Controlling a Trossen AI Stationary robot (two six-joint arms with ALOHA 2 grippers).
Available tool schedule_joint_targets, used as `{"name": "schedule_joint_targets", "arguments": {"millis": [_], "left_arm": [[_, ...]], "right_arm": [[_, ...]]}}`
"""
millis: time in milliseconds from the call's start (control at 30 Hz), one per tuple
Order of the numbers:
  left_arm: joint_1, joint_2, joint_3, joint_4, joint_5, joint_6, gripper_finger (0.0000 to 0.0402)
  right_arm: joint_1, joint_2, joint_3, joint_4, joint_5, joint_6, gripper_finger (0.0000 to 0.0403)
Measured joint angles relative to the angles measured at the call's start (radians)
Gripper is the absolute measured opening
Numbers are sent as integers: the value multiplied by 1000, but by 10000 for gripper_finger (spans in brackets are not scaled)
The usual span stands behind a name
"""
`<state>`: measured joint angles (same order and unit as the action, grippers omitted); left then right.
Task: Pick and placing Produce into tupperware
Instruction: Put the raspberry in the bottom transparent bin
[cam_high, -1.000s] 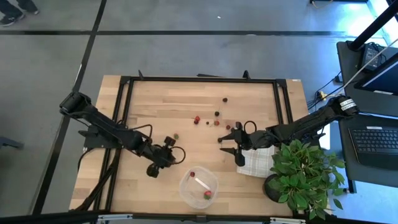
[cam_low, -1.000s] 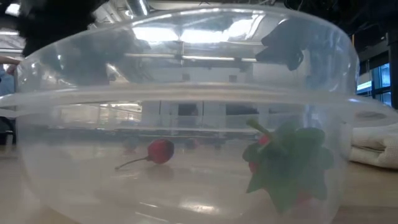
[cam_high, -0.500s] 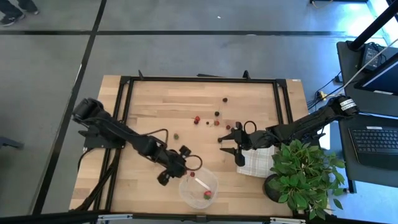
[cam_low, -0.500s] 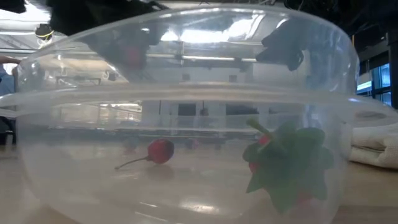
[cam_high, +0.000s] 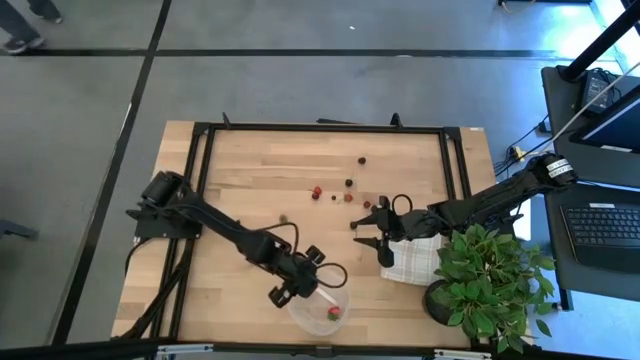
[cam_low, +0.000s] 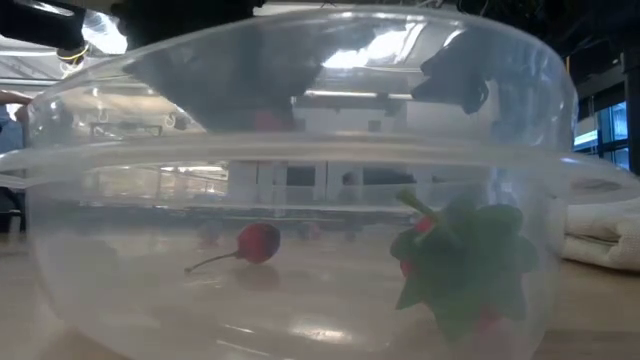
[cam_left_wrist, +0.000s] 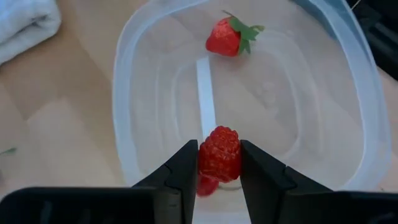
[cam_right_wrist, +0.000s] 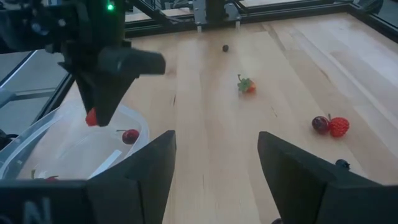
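The tupperware (cam_high: 322, 306) stands near the table's front edge and holds a strawberry (cam_left_wrist: 225, 37) and a cherry (cam_low: 258, 242). My left gripper (cam_high: 296, 288) hangs over its left part, shut on a red raspberry (cam_left_wrist: 219, 154). More produce lies loose on the table's far middle: a red piece (cam_high: 316, 191), dark ones (cam_high: 349, 183) (cam_high: 362, 159), a small green one (cam_high: 284, 217). My right gripper (cam_high: 372, 240) waits open at the edge of the white cloth (cam_high: 415, 262), with nothing between its fingers. My left gripper pinches the raspberry by its two sides (cam_left_wrist: 204, 155) between its two fingers. The fingers slant down, coming from the table's left. The raspberry is lifted clear, above the tupperware's floor (cam_left_wrist: 273, 93) and over the cherry (cam_left_wrist: 207, 185).
A leafy potted plant (cam_high: 490, 285) stands at the near right corner beside the cloth. A black frame (cam_high: 320, 127) runs around the tabletop. A small strawberry (cam_right_wrist: 247, 85) and a raspberry (cam_right_wrist: 339, 126) lie on bare wood in front of the right gripper.
My left gripper has carried the raspberry toward the table's right and near edge, from the bare wood left of the tupperware to above its inside, rolling a little on the way. It has stayed shut on the berry.
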<state>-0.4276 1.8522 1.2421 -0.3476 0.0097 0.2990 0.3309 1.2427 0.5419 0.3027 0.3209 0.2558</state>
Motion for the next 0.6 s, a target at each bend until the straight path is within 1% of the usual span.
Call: {"name": "schedule_joint_targets", "arguments": {"millis": [233, 333, 600], "left_arm": [[2, 63, 0, 3, 12, -24, 96], [3, 65, 0, 8, 12, -51, 96], [4, 67, 0, 6, 8, -56, 96]], "right_arm": [[1, 0, 0, -1, -1, 2, 230], [1, 0, 0, -1, -7, 4, 230], [18, 0, 0, -1, -11, 5, 230]]}}
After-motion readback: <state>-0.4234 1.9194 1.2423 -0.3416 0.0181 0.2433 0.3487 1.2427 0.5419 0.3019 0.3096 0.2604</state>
